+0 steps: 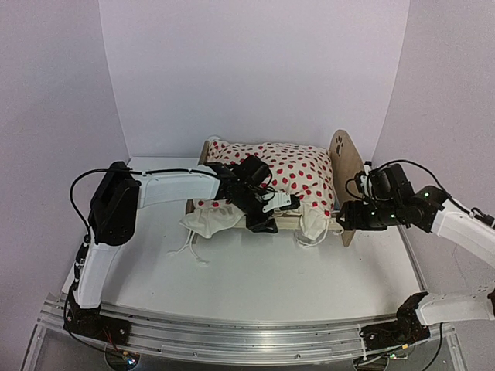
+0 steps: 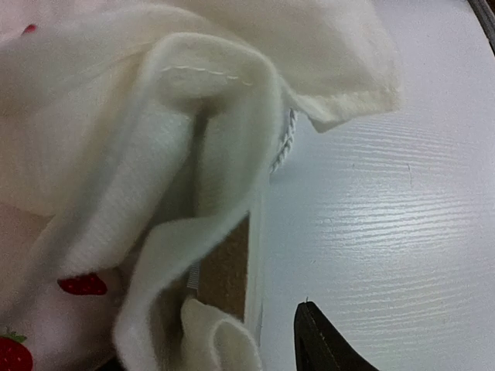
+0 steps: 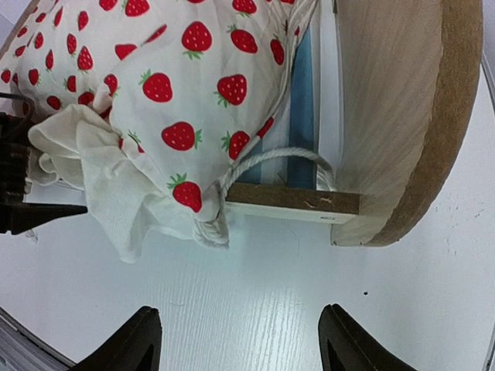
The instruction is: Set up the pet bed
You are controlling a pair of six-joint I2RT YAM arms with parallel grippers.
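Pet bed [image 1: 345, 162] sat at the bench's [image 1: 271, 270] far edge, right of centre, blanket [image 1: 298, 174] spilling over its near rail; frame looked light, stiff and prone to skate, so grab the headboard [image 3: 402, 116], not the limp cloth. Right hand [image 3: 240, 340] was spread and empty beside the headboard; left hand [image 1: 269, 214] was at the near rail, grip unclear. Near side open, walls tight behind.

The bed [image 3: 394, 100] is light wood, smooth on its face, rough and brown on the cut edge. The blanket [image 3: 178, 85] is soft matt cloth. The table [image 3: 255, 301] is white with fine grain, slightly shiny.
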